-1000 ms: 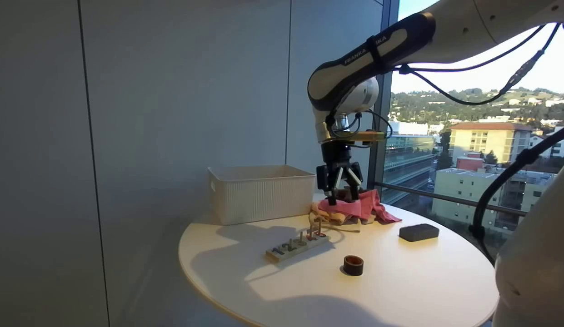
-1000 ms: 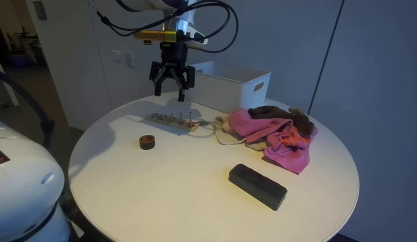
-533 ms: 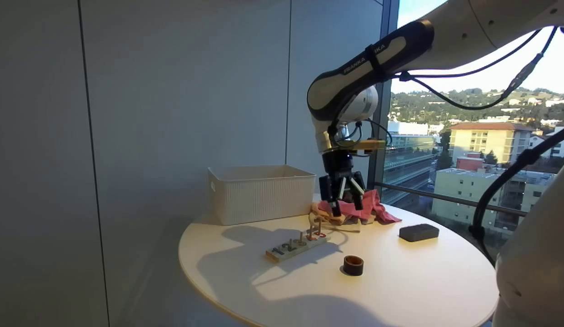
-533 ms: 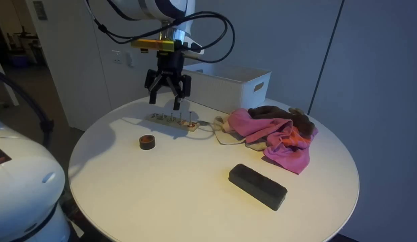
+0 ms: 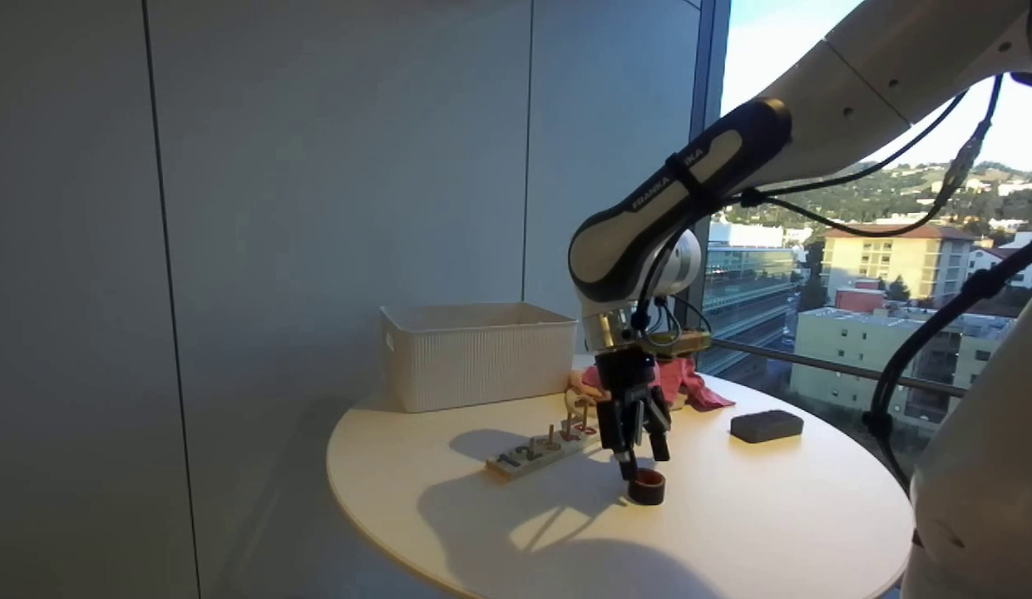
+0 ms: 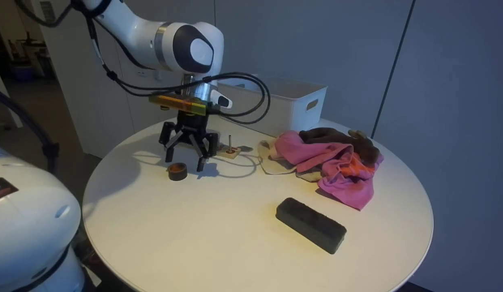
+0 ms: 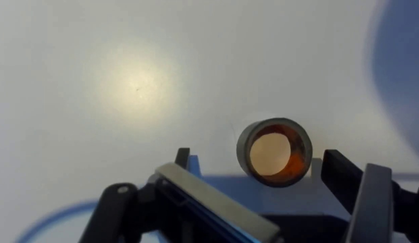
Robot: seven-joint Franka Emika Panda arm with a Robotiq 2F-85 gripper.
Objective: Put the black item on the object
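Note:
The black item, a small round dark ring with an orange-brown inside, stands on the white table in both exterior views [image 5: 646,492] [image 6: 177,174]. My gripper is open, its fingertips low over the table by the ring in both exterior views [image 5: 646,466] [image 6: 185,164]. In the wrist view the ring [image 7: 298,165] appears between the spread fingertips [image 7: 257,153], slightly forward and nearer the right finger, not held. The likely object, a pale numbered board with upright pegs, lies left of the gripper in the first exterior view and behind it in the second, there partly hidden by the gripper.
A white bin [image 5: 491,366] [image 6: 271,109] stands at the back of the table [image 5: 732,532]. A pink and brown cloth pile [image 6: 324,156] lies beside it. A flat black rectangular block [image 5: 766,426] [image 6: 311,225] lies apart on the table.
My gripper has come down and moved from above the pegged board area to the ring, staying open. The ring, board, block and cloth have not moved.

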